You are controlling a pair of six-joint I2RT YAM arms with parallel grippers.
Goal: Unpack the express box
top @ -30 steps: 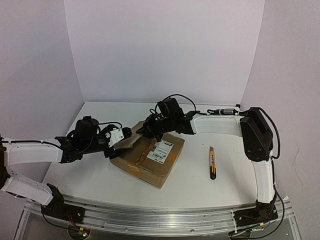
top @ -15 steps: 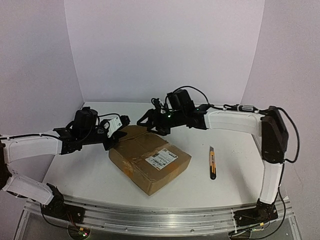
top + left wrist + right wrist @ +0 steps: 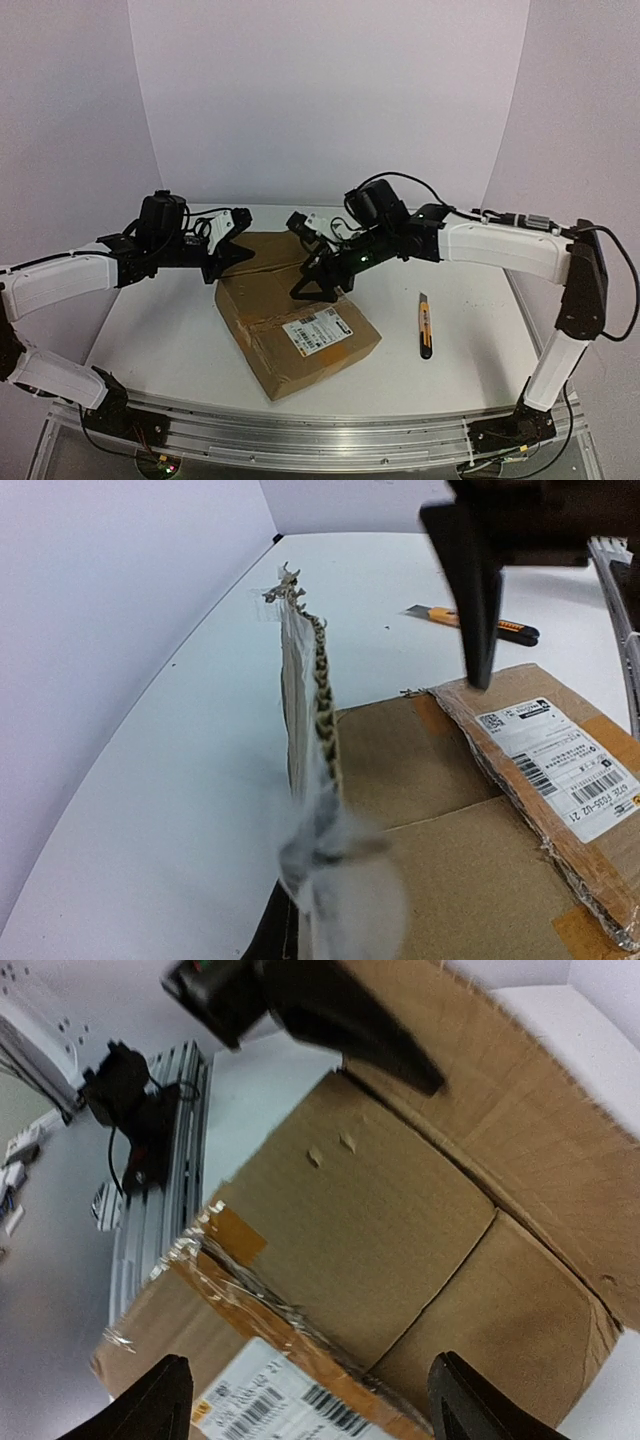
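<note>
The express box (image 3: 300,325) is sitting on the white surface (image 3: 450,385) roughly in the middle, between the two arms. It is turned at an angle, with its white barcode label (image 3: 318,331) facing up near the front corner. The left fingers (image 3: 230,243) are clenching one top flap (image 3: 300,720) at the box's far-left edge, and that flap is standing upright (the left wrist view is showing it edge-on, with torn tape trailing from its end). The inner flaps (image 3: 400,1220) are lying flat and closed beneath it, their seam showing. The right fingers (image 3: 160,1405) are spread wide apart and grasping nothing. They are pointing down at the middle of the box's top, close to the taped edge beside the label; whether a tip is touching the cardboard I cannot tell. A yellow-and-black utility knife (image 3: 425,327) is lying on the surface to the right of the box, apart from it.
</note>
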